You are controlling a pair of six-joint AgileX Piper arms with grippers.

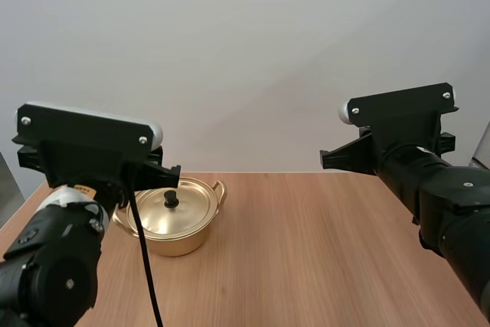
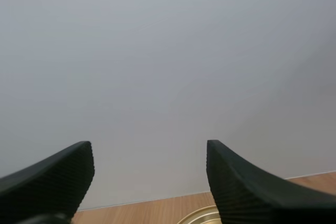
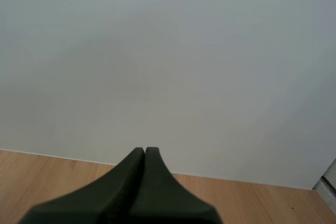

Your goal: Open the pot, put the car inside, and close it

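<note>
pot [image 1: 174, 227]: set on table [image 1: 321, 258], lid [image 1: 170, 210] on | left gripper [image 2: 149, 153]: fingers spread apart, held over pot rim | right gripper [image 3: 145, 152]: fingers pressed together, held over table

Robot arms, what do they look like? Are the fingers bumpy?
The left arm and right arm are chunky, rounded and black, with small silver screws. The left gripper has black wedge-shaped fingers covered in fine ribs. The right gripper is black too.
</note>
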